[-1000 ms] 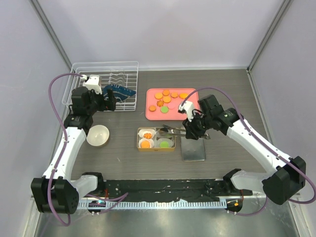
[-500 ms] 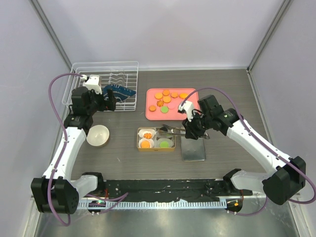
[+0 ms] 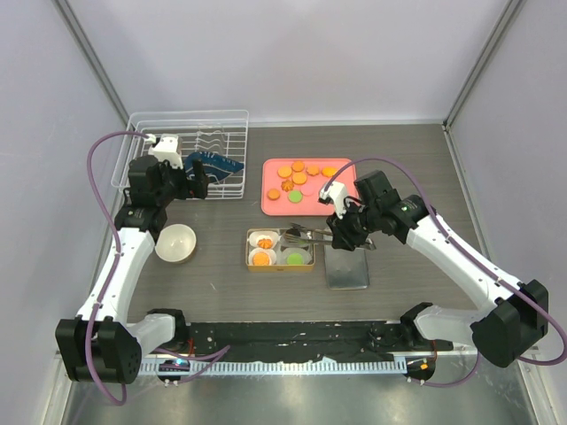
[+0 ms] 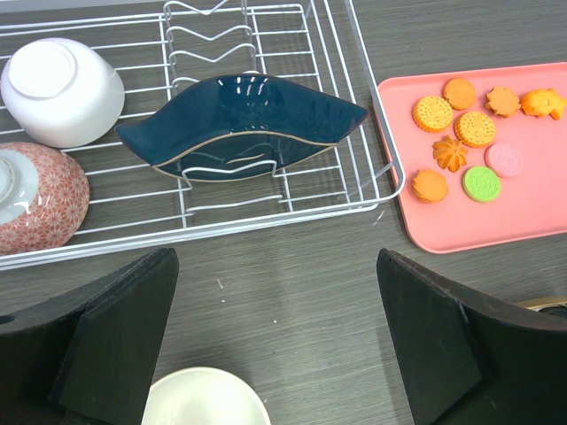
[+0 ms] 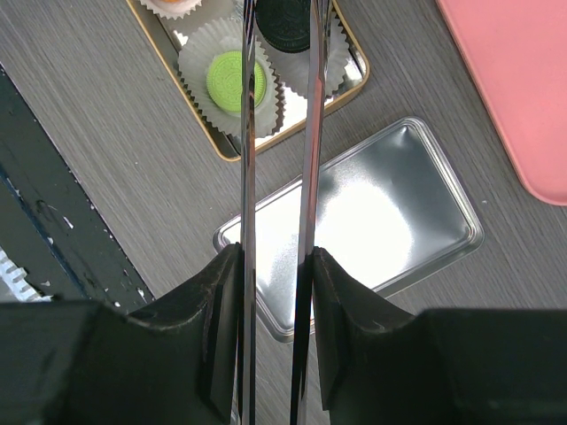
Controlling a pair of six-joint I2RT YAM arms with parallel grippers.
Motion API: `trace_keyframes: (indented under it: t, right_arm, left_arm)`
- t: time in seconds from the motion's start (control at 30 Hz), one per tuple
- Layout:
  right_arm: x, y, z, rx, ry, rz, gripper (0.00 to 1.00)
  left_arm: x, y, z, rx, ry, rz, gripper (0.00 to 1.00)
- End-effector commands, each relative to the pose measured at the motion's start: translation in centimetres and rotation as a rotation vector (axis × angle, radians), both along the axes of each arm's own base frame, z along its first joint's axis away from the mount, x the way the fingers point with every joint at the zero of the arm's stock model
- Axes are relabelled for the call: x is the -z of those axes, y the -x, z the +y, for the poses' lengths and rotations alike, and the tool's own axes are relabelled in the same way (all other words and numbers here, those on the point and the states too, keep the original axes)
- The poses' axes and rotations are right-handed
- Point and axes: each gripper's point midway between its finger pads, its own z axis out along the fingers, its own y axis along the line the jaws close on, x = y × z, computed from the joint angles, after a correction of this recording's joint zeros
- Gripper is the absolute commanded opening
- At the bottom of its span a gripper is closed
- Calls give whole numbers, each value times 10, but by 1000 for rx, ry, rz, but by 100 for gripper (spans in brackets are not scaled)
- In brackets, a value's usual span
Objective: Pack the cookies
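- The right gripper [image 5: 270, 323] is clenched on the handle end of a pair of slim metal tongs [image 5: 247, 150]. Its two black fingers press the blades from either side.
- The tongs reach out over a gold rectangular tin [image 5: 283, 111] lined with white fluted paper cups [image 5: 335, 66].
- A black round cookie [image 5: 285, 22] lies in the cup at the tips of the tongs, between the two blades. The frame's top edge cuts off the tips, so I cannot tell whether they pinch it.
- A green cookie [image 5: 229, 78] sits in the next cup, just beside the left blade.
- From above, the two cups at the tin's left end each hold orange cookies [image 3: 262, 258].
- A silver rectangular lid [image 5: 372, 221] lies flat on the table right beside the tin, under the tong handles.
- The other cookies [image 4: 432, 113] lie loose on a flat pink tray [image 4: 532, 212]. Most are orange discs and flower shapes, with one green disc [image 4: 481, 183] and one pale pink disc [image 4: 504, 159].
- The left gripper [image 4: 275, 354] is spread wide and grasps nothing. It hangs over the dark wood-grain table [image 4: 292, 266], in front of a white wire dish rack [image 4: 354, 115].
- The rack carries a dark blue wavy dish [image 4: 239, 124], an upturned white bowl [image 4: 62, 88] and a red patterned bowl [image 4: 40, 195].
- A cream round bowl [image 4: 205, 398] stands on the table near the left gripper.
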Motion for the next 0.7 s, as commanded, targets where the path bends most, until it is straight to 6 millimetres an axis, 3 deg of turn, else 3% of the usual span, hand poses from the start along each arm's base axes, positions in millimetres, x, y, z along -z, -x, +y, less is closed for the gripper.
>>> trace_keyframes:
  t: [0.0,0.67]
  right_arm:
    - [-13,-6,6,-19,-32,-67,35]
    - [-9,-4,4,-20,-18,-66,45]
  left_arm:
    - [-16,-6,0,6,3,-57,100]
    - [-16,-6,-1,8,5,-55,100]
